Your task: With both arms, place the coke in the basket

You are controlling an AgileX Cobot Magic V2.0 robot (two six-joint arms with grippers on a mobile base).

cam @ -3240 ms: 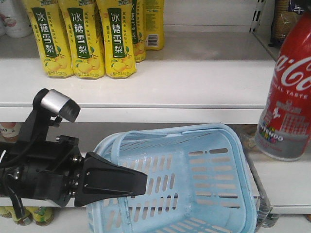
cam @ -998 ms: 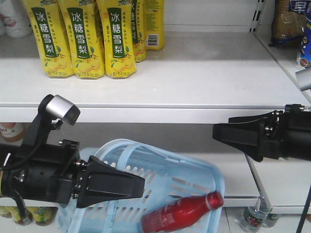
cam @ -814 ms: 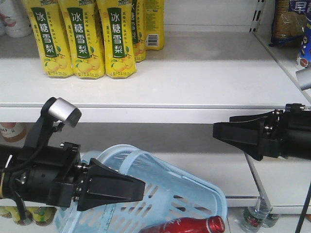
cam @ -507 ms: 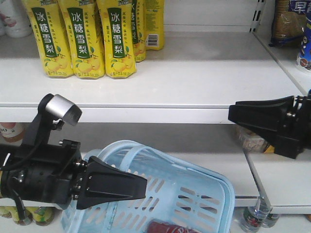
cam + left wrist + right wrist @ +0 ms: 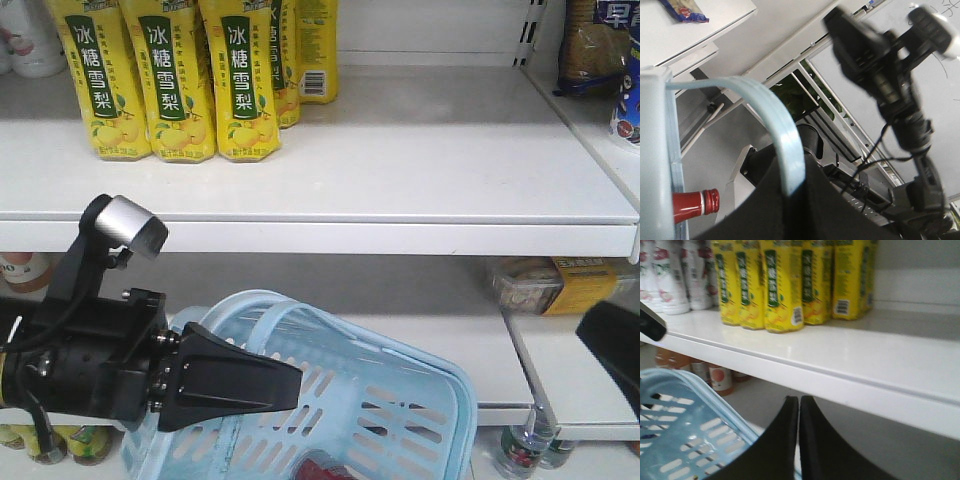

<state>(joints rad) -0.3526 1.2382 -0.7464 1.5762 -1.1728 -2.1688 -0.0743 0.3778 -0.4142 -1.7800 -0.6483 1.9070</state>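
Observation:
The light blue basket (image 5: 400,400) hangs tilted below the white shelf. My left gripper (image 5: 298,380) is shut on its handle (image 5: 775,120), which runs down between the black fingers (image 5: 812,200). The coke lies inside the basket. Only a red sliver of it (image 5: 322,467) shows in the front view, and its red cap (image 5: 710,201) shows in the left wrist view. My right gripper (image 5: 799,400) is shut on nothing, just right of the basket rim (image 5: 715,400) and under the shelf edge. In the front view only a black corner of it (image 5: 615,352) shows.
Yellow drink bottles (image 5: 170,80) stand at the back left of the upper shelf (image 5: 400,215). A packet (image 5: 555,282) lies on the lower shelf at the right. A metal upright (image 5: 530,385) and small bottles (image 5: 520,450) are below right.
My right gripper, empty after letting the coke drop into the basket, has pulled off to the right and down, nearly out of the front view. The coke has slid lower in the basket.

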